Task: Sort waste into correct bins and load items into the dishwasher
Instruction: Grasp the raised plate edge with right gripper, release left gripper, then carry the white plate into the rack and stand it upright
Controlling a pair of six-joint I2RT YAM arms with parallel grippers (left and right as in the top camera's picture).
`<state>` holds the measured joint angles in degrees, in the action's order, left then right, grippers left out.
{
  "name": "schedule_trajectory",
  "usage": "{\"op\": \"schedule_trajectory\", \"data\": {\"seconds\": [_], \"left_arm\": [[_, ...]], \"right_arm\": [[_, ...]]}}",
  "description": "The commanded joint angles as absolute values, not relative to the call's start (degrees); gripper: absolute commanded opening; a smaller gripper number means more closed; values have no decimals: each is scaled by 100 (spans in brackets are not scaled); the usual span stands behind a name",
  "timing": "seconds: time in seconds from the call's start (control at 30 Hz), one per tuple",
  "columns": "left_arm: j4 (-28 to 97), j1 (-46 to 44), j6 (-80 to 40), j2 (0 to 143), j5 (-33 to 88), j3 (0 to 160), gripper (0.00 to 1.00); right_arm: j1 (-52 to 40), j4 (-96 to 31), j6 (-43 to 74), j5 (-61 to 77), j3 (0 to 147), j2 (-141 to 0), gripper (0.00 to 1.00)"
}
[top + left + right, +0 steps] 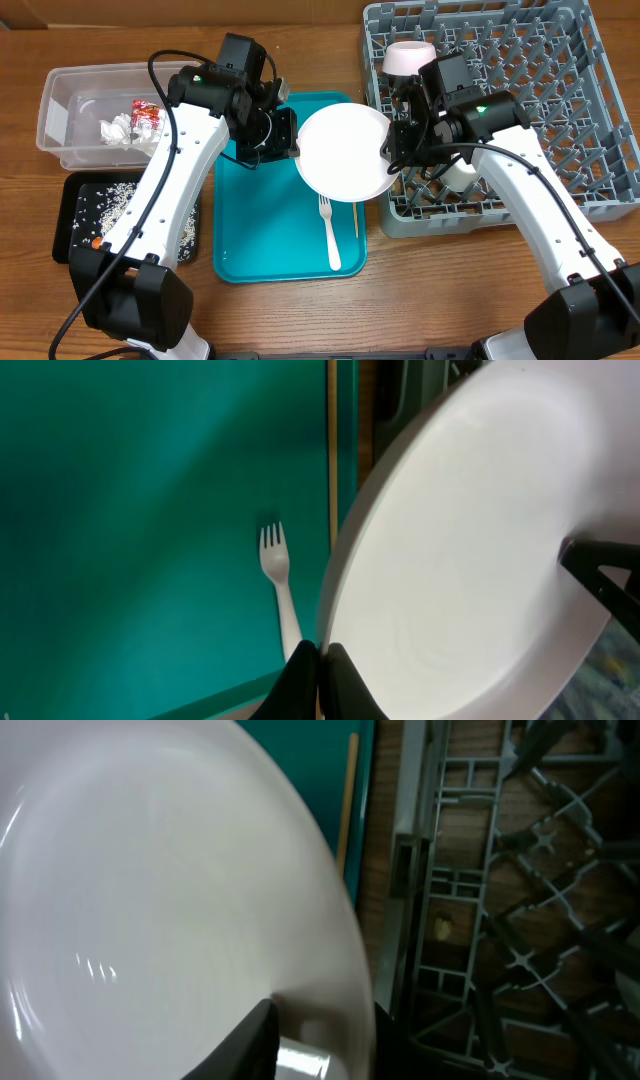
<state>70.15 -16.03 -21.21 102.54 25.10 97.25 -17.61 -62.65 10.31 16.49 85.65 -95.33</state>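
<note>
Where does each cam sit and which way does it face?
Overhead: above table, straight down; left arm, right arm, white plate, teal tray, dish rack.
Left wrist: on left arm, looking down past left gripper pinching plate rim; fork below.
Right wrist: on right arm, looking over plate toward rack; right gripper straddles the rim.
Shared: plate in all three.

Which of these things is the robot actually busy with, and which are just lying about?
Part of the job: plate, fork, chopstick, bowl, dish rack, clear tub with napkin and wrapper, black tray with rice scraps.
Just there: teal tray, wooden table.
</note>
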Motion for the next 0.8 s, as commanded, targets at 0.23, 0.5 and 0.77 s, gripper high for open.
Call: {"op": "schedule_trajectory", "data": {"seconds": [0.23, 0.5, 0.77], "left_arm": [[7002, -1645, -1944, 10071, 2707, 9863, 36], [6958, -1573, -1935, 10071, 3035, 9911, 100], [6987, -1372, -1927, 10073, 3109, 10055, 100]], "right_arm": [[-1778, -6200, 1052, 1678, 8595, -9515, 4], [-1695, -6080, 1052, 1627, 8744, -9507, 4], [-1013, -5944, 1052, 43, 9244, -9504, 4]]}}
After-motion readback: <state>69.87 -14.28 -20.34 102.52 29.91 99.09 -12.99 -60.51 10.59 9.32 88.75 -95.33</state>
